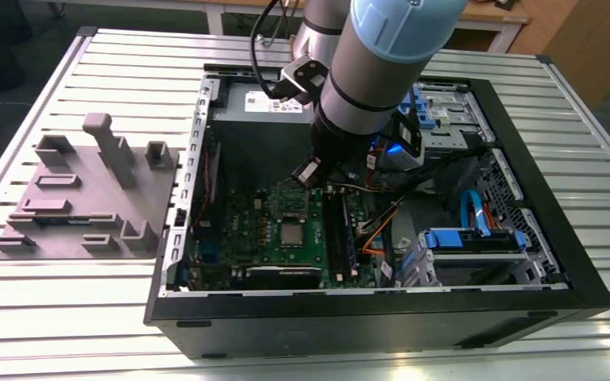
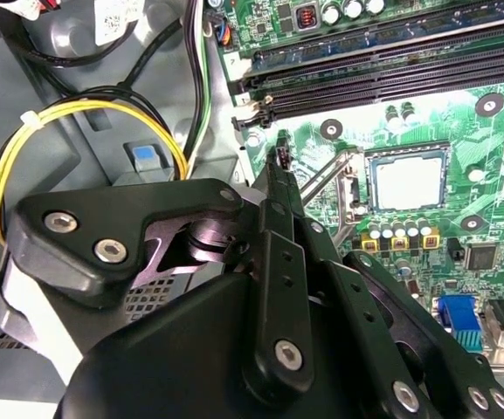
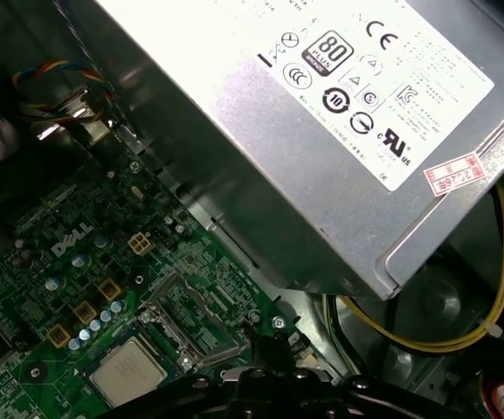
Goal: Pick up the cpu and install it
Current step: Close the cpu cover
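**Desk:** Status on the gripper?

**Op:** I'm watching the gripper [image 2: 279, 153] hanging inside the case [image 1: 368, 321], low over the board [image 2: 444, 113]. Its fingers [image 2: 273, 262] are pressing together at the tips and gripping nothing.

**Desk:** And the cpu?

**Op:** The cpu [image 2: 406, 181] is sitting flat in the socket [image 2: 369, 179], off to one side of the fingertips, and nothing is touching it. In the first wrist view I'm seeing the socket's open frame [image 3: 190, 319] lying between the fingertips and the cpu [image 3: 127, 373].

**Desk:** Anything crowding the fingers?

**Op:** Memory slots [image 2: 365, 61] are running just beyond the tips. A yellow cable [image 2: 86, 109] is looping on the side away from the cpu. The power supply [image 3: 321, 131] is sitting out past the tips.
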Controlling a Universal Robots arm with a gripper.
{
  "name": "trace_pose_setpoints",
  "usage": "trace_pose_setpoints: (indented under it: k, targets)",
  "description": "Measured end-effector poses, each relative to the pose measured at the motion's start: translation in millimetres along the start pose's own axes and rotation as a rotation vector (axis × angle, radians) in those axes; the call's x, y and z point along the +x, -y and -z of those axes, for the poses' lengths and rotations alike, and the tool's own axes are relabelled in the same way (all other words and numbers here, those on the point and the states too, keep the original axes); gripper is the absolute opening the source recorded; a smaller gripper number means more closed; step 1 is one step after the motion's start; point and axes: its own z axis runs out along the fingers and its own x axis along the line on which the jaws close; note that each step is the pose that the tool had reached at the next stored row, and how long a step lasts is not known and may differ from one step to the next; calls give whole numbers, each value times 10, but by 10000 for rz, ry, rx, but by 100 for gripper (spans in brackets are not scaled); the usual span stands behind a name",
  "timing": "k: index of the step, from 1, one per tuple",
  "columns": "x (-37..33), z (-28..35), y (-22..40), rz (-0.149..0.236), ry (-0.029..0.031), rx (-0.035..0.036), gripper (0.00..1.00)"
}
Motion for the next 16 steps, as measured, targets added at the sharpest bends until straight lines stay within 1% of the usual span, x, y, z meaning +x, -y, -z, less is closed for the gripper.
trace_pose_setpoints:
  k: [4, 8, 16]
  targets:
    - [6, 1, -4, 18, -4, -1, 10]
    - [13, 2, -8, 117, -34, -2, 10]
    - [25, 13, -10, 155, -41, -4, 10]
